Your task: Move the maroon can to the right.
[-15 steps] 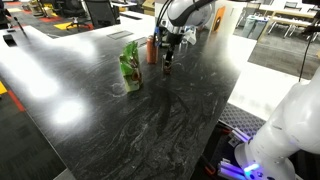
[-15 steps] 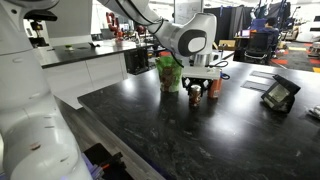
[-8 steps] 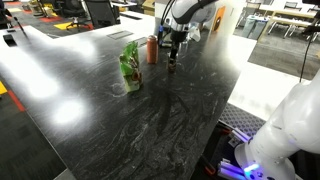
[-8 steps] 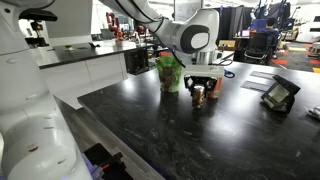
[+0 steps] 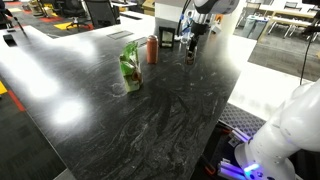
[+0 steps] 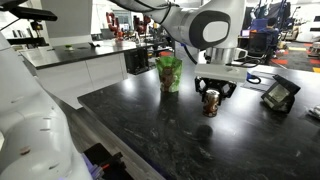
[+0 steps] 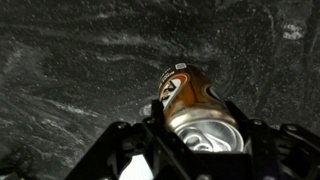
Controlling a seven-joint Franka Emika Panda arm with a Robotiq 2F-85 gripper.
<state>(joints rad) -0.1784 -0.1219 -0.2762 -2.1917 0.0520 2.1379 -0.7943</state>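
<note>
The maroon can (image 7: 188,100) is a short dark brown can with a silver top. It stands between my gripper's (image 7: 196,118) fingers in the wrist view, and the fingers are shut on its sides. In both exterior views the gripper (image 5: 190,48) (image 6: 211,96) holds the can (image 5: 190,56) (image 6: 210,104) above the dark table's surface, well away from the green bag.
A green crinkled bag (image 5: 130,68) (image 6: 169,73) and a taller orange-red can (image 5: 152,49) stand on the black marbled table (image 5: 150,120). A dark tablet-like stand (image 6: 279,94) sits beyond the gripper. The table edge (image 5: 235,85) is close by.
My gripper has carried the maroon can sideways across the table, away from the green bag and the orange-red can, still shut on it.
</note>
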